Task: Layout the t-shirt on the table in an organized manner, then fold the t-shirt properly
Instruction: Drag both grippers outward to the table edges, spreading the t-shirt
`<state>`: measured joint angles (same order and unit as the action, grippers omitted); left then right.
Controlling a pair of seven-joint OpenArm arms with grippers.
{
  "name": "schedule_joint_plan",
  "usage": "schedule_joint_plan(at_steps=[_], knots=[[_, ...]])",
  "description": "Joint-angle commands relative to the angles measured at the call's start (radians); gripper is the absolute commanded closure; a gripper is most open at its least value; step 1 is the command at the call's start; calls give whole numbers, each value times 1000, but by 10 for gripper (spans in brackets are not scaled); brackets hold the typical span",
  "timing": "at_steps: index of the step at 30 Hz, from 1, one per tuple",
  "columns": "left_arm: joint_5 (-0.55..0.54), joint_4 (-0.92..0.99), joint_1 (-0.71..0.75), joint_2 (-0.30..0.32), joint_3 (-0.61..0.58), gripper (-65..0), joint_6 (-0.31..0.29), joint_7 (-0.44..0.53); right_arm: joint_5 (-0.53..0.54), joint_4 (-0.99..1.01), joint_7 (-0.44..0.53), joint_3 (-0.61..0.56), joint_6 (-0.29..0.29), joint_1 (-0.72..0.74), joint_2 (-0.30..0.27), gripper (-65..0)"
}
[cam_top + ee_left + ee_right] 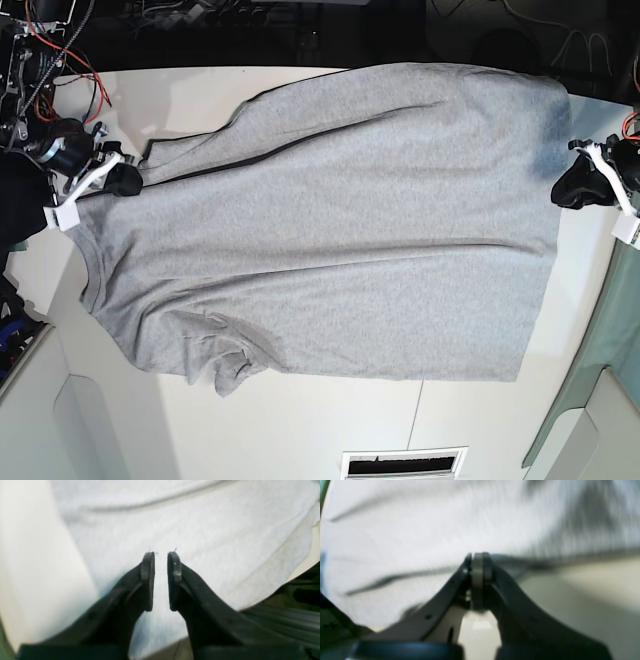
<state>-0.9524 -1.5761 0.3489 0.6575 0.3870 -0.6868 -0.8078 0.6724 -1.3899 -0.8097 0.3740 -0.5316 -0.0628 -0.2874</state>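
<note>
Grey t-shirt (330, 220) lies spread, creased; left pincer (161, 555) slightly apart, empty; right pincer (478, 562) shut, empty, above it.

The white surface (300, 420) carries one thing: the light grey t-shirt (340, 220), spread flat across most of it. In the base view the shirt reaches the surface's top edge, its hem lies near the right edge, and its collar end lies near the left edge. One sleeve sits bunched toward the lower left. Bare white surface shows along the bottom edge.
</note>
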Motion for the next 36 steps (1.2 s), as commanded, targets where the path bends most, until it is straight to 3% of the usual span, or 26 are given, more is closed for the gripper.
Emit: schedule_joint_plan(at_steps=[1, 4, 6, 10, 16, 24, 29, 34, 36], knots=[[-17, -16, 10, 18, 26, -169, -11, 13, 26, -29, 19, 16, -8, 8, -15, 0], [-32, -16, 44, 8, 68, -292, -11, 9, 51, -48, 10, 40, -8, 4, -15, -54], [-40, -16, 70, -3, 99, -318, -11, 8, 53, -56, 3, 50, -8, 4, -15, -101], [-56, -16, 120, -12, 141, -318, -11, 2, 31, -56, -11, 51, -8, 1, -15, -164], [-53, -16, 187, -25, 145, -318, -11, 2, 24, -56, -37, 95, -8, -2, -18, -165], [40, -8, 240, -107, 145, -318, -11, 18, 33, -56, -88, 142, -9, -40, -17, -165], [61, 35, 238, -131, 145, -318, -11, 27, 45, -56, -31, 141, -13, -117, -16, -166], [88, 83, 235, -130, 145, -318, -4, 72, 42, -36, 16, 141, -13, -130, -14, -255], [111, 98, 233, -131, 145, -318, -5, 86, 40, -22, 42, 138, -13, -123, -12, -259]])
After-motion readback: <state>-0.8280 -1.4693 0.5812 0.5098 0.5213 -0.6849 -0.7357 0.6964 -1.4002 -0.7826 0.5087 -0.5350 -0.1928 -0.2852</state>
